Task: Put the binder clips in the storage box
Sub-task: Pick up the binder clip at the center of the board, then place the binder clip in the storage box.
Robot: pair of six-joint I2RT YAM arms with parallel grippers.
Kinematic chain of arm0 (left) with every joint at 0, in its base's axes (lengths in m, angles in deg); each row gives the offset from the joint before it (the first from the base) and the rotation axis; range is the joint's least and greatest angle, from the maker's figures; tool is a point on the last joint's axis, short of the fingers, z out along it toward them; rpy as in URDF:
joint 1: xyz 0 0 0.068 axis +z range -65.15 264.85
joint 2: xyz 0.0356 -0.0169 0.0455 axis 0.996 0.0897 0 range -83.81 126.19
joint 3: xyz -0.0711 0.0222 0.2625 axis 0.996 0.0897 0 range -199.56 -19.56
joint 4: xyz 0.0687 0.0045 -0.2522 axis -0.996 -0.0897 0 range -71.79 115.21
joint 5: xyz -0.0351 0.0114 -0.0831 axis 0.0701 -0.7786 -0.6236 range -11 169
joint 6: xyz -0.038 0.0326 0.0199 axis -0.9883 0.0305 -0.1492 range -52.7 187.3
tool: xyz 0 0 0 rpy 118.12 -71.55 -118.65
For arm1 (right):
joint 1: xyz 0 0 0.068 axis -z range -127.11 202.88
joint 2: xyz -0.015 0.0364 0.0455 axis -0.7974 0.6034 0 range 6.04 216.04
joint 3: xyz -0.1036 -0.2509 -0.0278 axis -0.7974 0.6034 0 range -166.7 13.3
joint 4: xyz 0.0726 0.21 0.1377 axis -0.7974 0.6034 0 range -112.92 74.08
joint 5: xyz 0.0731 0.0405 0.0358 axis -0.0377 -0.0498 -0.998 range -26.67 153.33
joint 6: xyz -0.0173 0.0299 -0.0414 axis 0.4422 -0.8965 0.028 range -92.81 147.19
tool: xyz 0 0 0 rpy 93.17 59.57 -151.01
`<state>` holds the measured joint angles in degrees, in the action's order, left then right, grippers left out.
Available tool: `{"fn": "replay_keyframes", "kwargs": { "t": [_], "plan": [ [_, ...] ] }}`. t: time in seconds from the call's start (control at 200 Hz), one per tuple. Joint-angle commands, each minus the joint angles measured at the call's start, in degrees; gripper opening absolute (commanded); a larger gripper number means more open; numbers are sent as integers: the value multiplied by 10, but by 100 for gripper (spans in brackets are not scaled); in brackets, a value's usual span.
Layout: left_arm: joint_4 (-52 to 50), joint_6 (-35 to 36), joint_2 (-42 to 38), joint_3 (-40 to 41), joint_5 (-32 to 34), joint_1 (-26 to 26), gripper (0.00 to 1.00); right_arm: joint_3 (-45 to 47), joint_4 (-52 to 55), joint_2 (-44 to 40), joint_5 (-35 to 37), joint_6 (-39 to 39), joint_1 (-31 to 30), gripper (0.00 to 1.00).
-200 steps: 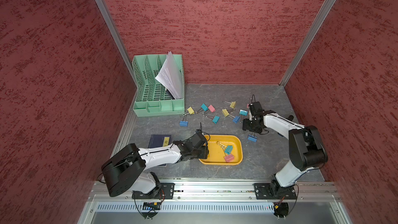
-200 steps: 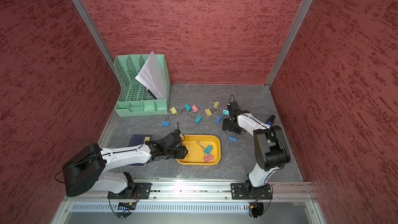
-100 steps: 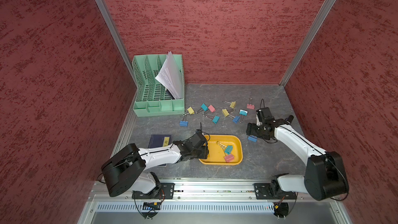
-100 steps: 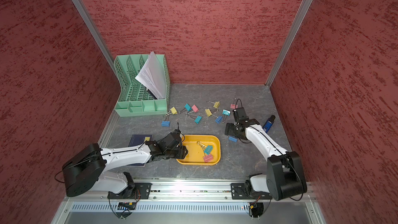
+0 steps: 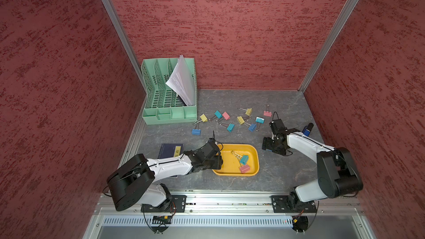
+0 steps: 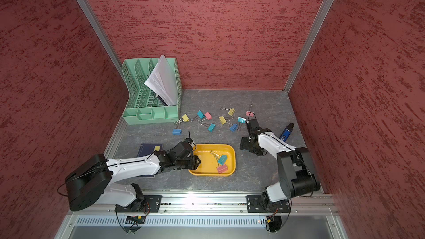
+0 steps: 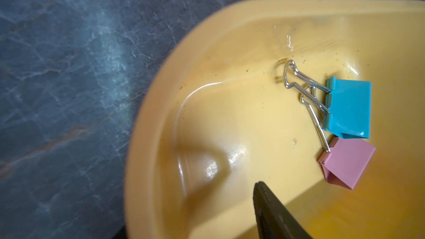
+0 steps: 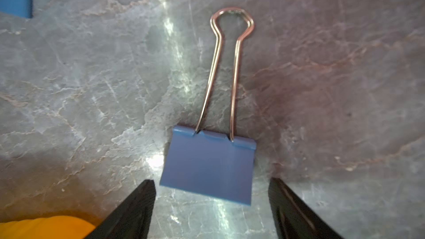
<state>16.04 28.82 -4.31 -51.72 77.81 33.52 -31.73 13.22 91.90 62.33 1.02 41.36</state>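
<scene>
Right wrist view: blue binder clip [image 8: 208,166] lying flat on the grey marbled table [image 8: 92,88], just beside a corner of the yellow-orange storage box [image 8: 46,225]. Body end nearest the camera, folded wire handles pointing straight away. Long axis in line with the gripper's reach, crossing the gap between the fingers squarely. Right gripper [image 8: 211,180] spread wide and empty, black fingers [image 8: 135,205] flanking the body without touching. Moved within the last second from the far scatter of loose clips [image 5: 230,127] to this lone clip by the box's right end, so probably the start of the next pick. Largely hidden beneath that gripper in both top views. Already inside the box: teal clip [image 7: 349,109] and pink clip [image 7: 347,164]. Left gripper [image 5: 219,161] at the box's left rim, one finger over the interior, partly open.
</scene>
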Motion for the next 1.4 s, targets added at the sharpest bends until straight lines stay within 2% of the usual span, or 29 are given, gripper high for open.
{"fn": "replay_keyframes", "kwargs": {
  "t": [0.0,0.466,0.877,1.017,1.172,1.393],
  "plan": [
    [-1,11,3,15,-4,7,63,1,-18,4,20,-10,0,79],
    [10,16,11,19,-14,16,63,-7,-31,39,26,-16,-2,55],
    [10,14,7,20,-17,19,63,-37,19,-36,64,5,-36,47],
    [7,13,8,16,-17,19,63,-50,52,-86,72,11,-74,47],
    [4,11,4,15,-16,19,63,-69,94,-148,81,27,-153,47],
    [1,10,7,13,-14,20,64,-67,97,-224,20,53,-246,47]
  ]
}}
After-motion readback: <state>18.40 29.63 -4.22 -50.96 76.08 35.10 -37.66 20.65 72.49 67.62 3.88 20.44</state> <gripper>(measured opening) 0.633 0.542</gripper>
